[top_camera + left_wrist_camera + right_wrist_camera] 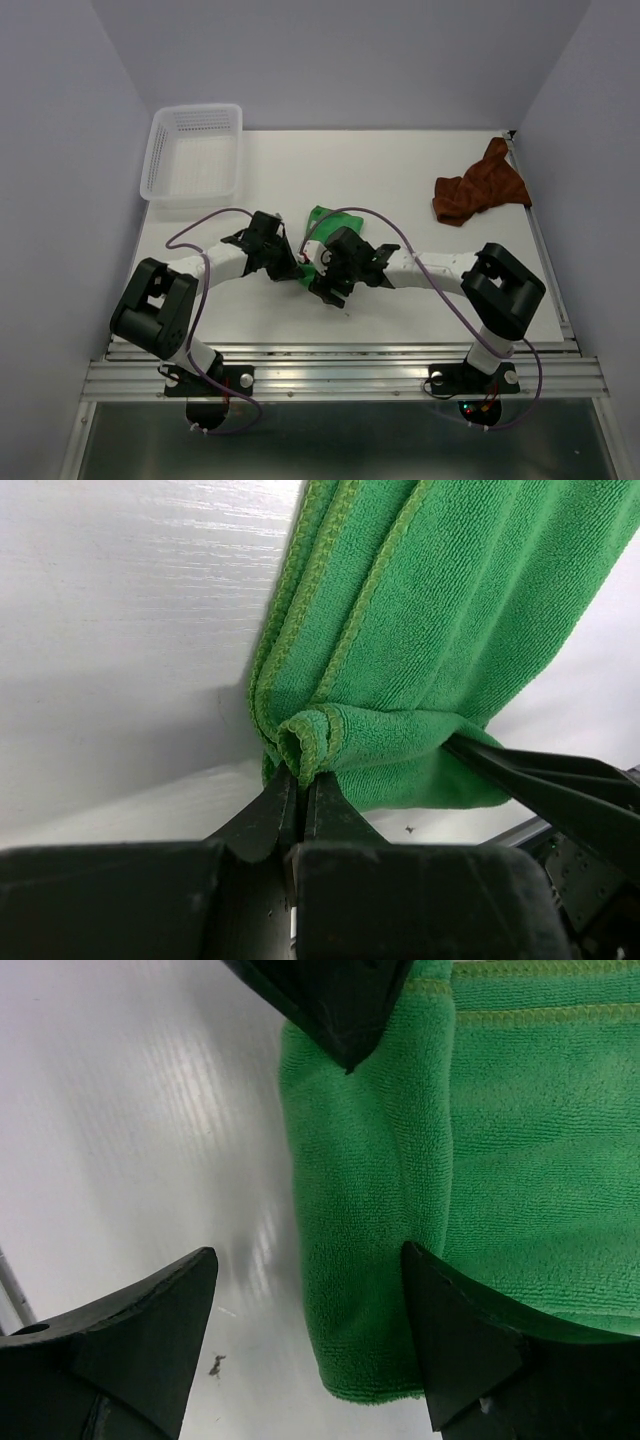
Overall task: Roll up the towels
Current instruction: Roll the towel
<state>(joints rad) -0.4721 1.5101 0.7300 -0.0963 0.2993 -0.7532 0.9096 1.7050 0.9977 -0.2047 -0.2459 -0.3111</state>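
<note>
A green towel lies folded on the white table, mostly hidden under the two arms in the top view. In the left wrist view the green towel has its near end curled over, and my left gripper is shut on that curled hem. In the right wrist view the green towel lies flat with its rolled end between my right gripper's open fingers; one finger rests on the towel, the other stands over bare table. A brown towel lies crumpled at the far right.
A white plastic basket stands at the far left of the table. The other arm's finger reaches into the top of the right wrist view. A metal rail runs along the near edge.
</note>
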